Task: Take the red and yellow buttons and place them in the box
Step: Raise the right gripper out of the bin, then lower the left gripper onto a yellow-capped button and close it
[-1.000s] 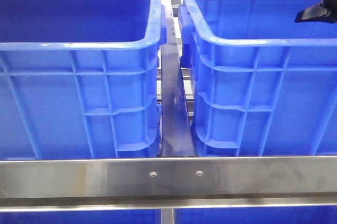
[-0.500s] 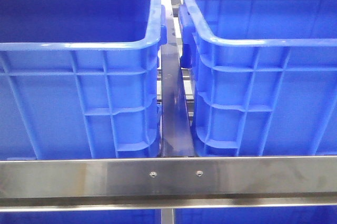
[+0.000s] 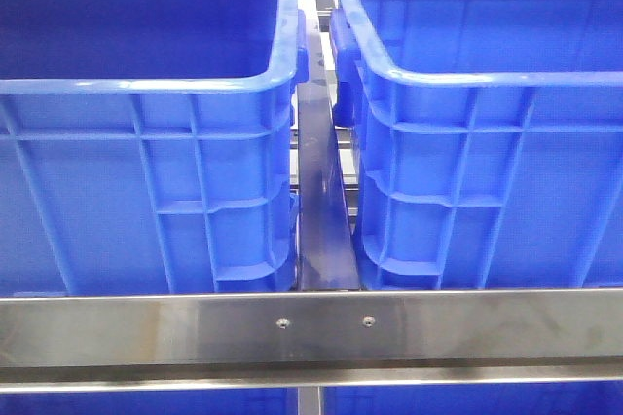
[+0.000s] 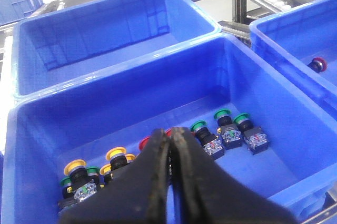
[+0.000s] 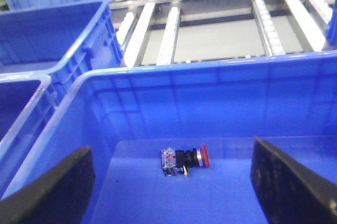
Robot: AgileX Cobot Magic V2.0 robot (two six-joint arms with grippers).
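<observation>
Two glossy blue moulded plastic crates fill the front view, the left crate and the right crate, each with ribbed walls and a rounded rim, standing behind a brushed steel rail across the lower frame. No arm or button shows there.

The left wrist view looks into the left crate: green-capped buttons sit in a row at centre right, yellow-capped buttons cluster at lower left, and a red cap peeks out just beside the matte black left gripper, whose fingers are pressed together with nothing between them.

The right wrist view looks into the right crate, where one red button lies on its side at lower centre on the smooth floor. The right gripper hangs above it, fingers spread wide apart at the lower corners. White conveyor rollers run beyond the crate in the upper frame.
</observation>
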